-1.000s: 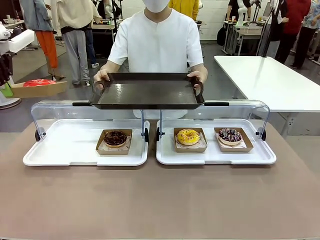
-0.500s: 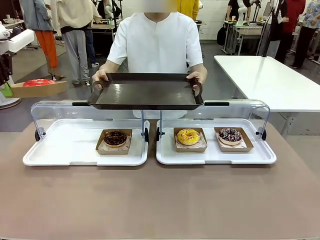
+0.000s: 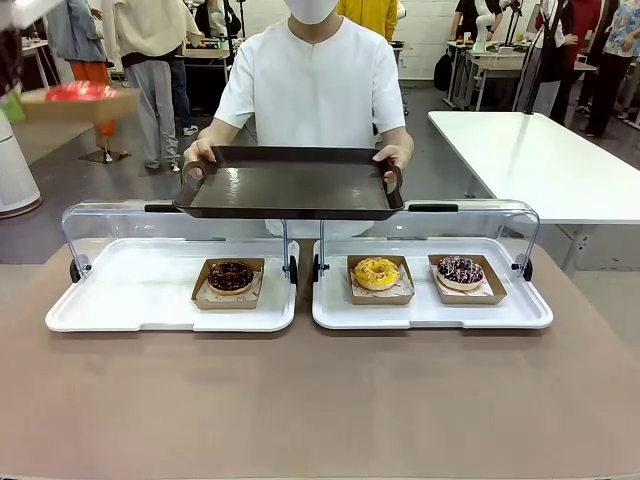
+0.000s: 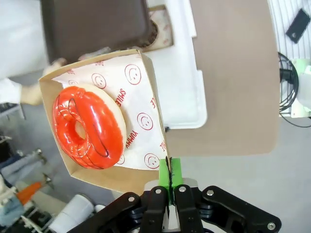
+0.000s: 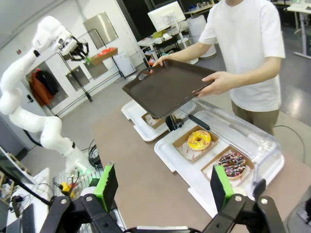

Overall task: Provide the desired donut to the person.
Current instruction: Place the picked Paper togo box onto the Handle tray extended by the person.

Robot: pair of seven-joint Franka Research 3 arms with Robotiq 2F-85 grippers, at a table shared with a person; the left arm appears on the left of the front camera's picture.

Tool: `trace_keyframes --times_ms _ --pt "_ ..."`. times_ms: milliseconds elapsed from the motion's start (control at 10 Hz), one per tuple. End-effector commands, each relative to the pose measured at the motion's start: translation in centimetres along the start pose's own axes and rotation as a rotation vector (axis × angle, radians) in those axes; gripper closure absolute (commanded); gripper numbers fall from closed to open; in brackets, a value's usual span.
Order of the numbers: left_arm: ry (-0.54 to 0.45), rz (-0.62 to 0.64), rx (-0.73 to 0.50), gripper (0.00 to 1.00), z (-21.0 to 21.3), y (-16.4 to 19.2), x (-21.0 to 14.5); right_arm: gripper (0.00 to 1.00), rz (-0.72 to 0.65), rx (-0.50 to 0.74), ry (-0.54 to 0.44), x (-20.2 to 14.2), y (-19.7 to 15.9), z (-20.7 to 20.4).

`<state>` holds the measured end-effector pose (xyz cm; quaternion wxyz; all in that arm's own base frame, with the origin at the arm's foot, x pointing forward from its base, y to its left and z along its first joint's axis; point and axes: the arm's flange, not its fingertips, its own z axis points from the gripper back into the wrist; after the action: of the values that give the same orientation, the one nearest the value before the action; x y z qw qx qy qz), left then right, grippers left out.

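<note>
The left end effector (image 4: 169,167) pinches the edge of a cardboard tray (image 4: 107,175) that carries the red donut (image 4: 87,128), raised in the air at the left. The right end effector (image 5: 164,187) is spread. At the far side, the person (image 3: 315,80) holds a dark tray (image 3: 290,185) with both hands.

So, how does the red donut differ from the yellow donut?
The red donut has a glossy red glaze, while the yellow donut has yellow icing. The red donut's box is up in the air, pinched at one edge by the left claw, while the yellow donut's box rests on a white tray. Both are ring donuts in paper-lined brown cardboard boxes.
</note>
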<state>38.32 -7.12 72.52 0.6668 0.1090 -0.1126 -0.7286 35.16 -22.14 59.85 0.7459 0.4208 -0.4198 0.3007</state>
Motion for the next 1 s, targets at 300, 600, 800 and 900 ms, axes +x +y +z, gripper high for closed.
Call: trace_keyframes --times_ms 300,600,800,900 --pt "-0.027 -0.069 -0.058 0.99 -4.0 8.0 11.8 0.0 0.002 0.002 -0.006 0.1 0.1 -0.1" --pt "-0.032 -0.084 -0.098 0.99 -9.6 11.5 15.9 0.0 0.002 0.002 -0.006 0.1 0.1 -0.1" --pt "-0.057 -0.071 -0.131 0.99 -13.0 11.1 16.2 0.0 0.002 0.002 -0.006 0.1 0.1 -0.1" --pt "-0.069 -0.068 -0.153 0.99 -14.2 11.3 15.9 0.0 0.002 0.002 -0.006 0.1 0.1 -0.1"
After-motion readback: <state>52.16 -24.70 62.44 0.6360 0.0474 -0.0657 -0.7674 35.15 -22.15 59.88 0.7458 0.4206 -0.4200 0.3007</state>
